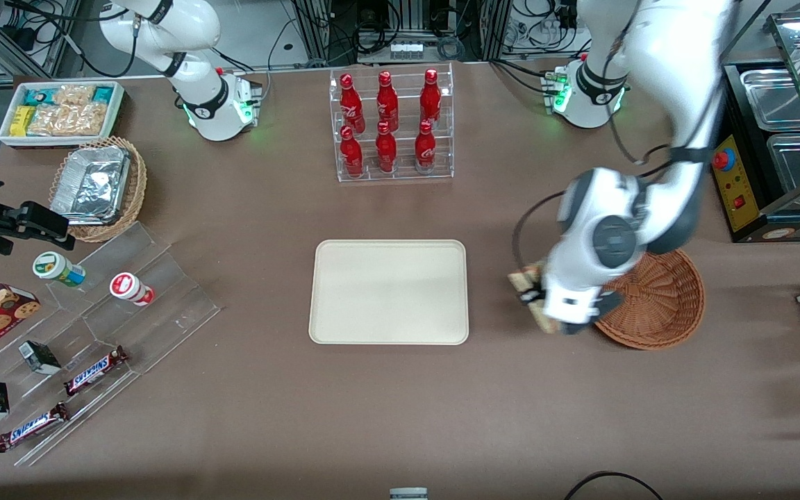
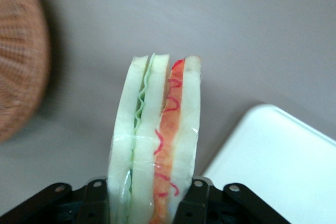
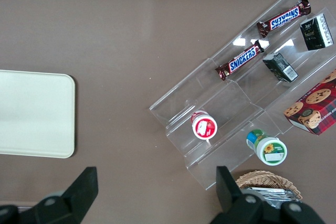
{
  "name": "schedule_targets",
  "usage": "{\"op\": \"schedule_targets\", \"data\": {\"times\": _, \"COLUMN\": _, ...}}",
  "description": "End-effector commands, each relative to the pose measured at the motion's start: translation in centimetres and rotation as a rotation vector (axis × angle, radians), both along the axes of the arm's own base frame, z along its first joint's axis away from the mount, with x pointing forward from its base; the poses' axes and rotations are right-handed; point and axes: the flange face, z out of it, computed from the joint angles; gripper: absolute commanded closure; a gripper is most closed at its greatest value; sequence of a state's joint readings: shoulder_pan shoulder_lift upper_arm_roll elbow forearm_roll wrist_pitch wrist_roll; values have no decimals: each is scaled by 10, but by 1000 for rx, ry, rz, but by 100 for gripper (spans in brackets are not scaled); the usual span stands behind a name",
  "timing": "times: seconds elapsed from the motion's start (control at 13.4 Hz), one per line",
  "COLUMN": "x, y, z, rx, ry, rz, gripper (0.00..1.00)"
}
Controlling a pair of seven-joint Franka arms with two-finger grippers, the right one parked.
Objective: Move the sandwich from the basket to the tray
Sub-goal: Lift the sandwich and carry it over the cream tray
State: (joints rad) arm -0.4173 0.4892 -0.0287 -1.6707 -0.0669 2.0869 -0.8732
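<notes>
Tool (image 2: 152, 200) clamped on the sandwich (image 2: 155, 140), above the tabletop (image 1: 372, 417).

Its fingers (image 2: 191, 203) press the two bread faces, the green and red-orange filling showing along the cut edge between them. The sandwich hangs over bare tabletop between the basket (image 1: 657, 298) and the tray (image 1: 389, 292), just beside the basket's rim, in neither one. The tray lies flat toward the parked arm's end.

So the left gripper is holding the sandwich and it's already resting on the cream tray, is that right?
Not quite. The gripper is shut on the sandwich, but the sandwich is not on the tray yet. The front view shows it held above bare table between the basket and the tray; the left wrist view shows the tray's corner off to one side.
</notes>
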Motion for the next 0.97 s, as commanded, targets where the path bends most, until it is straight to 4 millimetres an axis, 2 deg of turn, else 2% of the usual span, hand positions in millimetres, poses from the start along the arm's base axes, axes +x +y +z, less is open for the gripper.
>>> {"op": "schedule_targets", "data": {"times": 0.0, "x": 2, "y": -76, "z": -11, "rx": -36, "ry": -11, "rz": -93, "gripper": 64}}
{"op": "schedule_targets", "data": {"times": 0.22, "x": -31, "y": -142, "z": -41, "rx": -63, "ry": -27, "rz": -194, "gripper": 64}}
{"op": "schedule_targets", "data": {"times": 0.37, "x": -48, "y": -169, "z": -71, "rx": -68, "ry": -29, "rz": -283, "gripper": 61}}
{"op": "schedule_targets", "data": {"times": 0.6, "x": -49, "y": -177, "z": -94, "rx": -64, "ry": -13, "rz": -341, "gripper": 59}}
{"op": "schedule_targets", "data": {"times": 0.89, "x": -48, "y": -175, "z": -102, "rx": -70, "ry": -9, "rz": -431, "gripper": 55}}
